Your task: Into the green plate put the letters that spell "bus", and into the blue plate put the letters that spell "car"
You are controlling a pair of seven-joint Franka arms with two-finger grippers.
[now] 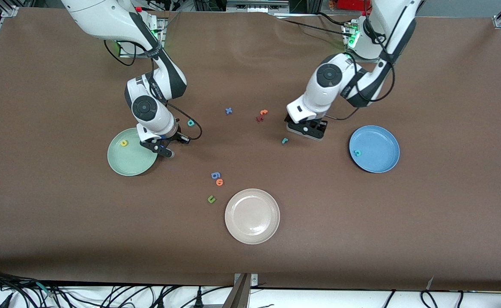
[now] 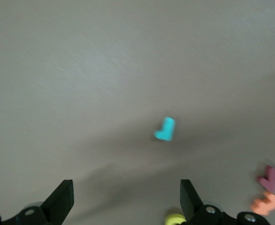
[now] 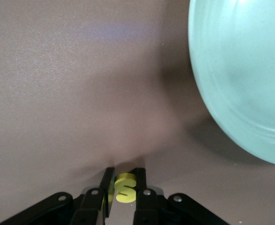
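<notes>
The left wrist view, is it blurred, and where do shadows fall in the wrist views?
Left wrist view: soft blur; the teal "r" has smeared edges, and shadow streaks the table near it. Right wrist view: sharper; the green plate casts a dark shadow along its rim.

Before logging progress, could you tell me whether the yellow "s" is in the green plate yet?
Not yet. The yellow "s" sits pinched between the right gripper fingers, on the table beside the green plate.

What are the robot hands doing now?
Right hand shut on yellow s beside green plate. Left hand open over teal r. Nothing in the way.
</notes>
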